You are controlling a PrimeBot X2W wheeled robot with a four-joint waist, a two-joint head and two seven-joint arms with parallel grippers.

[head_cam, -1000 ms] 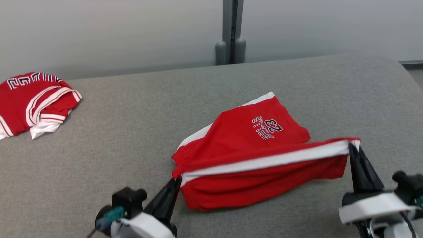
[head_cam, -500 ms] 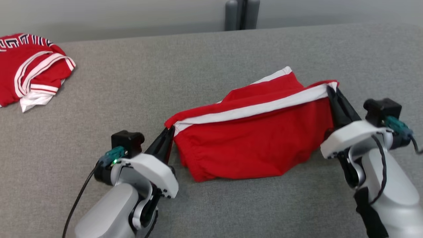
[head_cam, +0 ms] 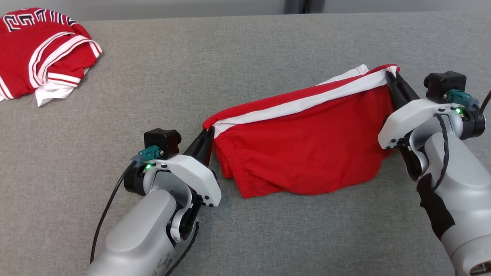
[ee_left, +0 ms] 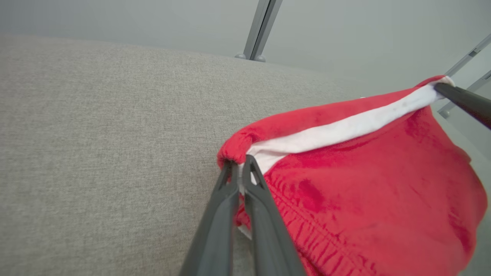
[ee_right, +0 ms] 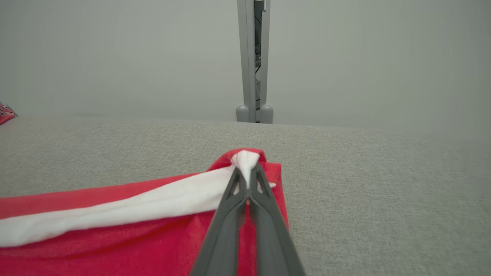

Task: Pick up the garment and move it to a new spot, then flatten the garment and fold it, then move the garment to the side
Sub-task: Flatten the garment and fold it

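Note:
The garment (head_cam: 307, 153) is a pair of red shorts with a white side stripe, held up by two corners over the grey table (head_cam: 245, 50). Its upper edge is stretched taut between the grippers and the cloth below hangs down onto the table. My left gripper (head_cam: 209, 133) is shut on the garment's left corner, where the left wrist view has the garment (ee_left: 364, 184) bunched at the left gripper (ee_left: 239, 164). My right gripper (head_cam: 391, 74) is shut on the right corner; in the right wrist view the white stripe of the garment (ee_right: 115, 214) ends pinched in the right gripper (ee_right: 245, 172).
A second red garment (head_cam: 42, 50) with white trim and lettering lies crumpled at the table's far left. A grey wall with a vertical post (ee_right: 253, 61) stands behind the table. Bare grey cloth surface lies between the two garments and in front of the arms.
Both grippers have carried the held edge away from me and over the rest of the shorts, so the printed side is now covered. The head camera has tilted down, so the whole picture has shifted.

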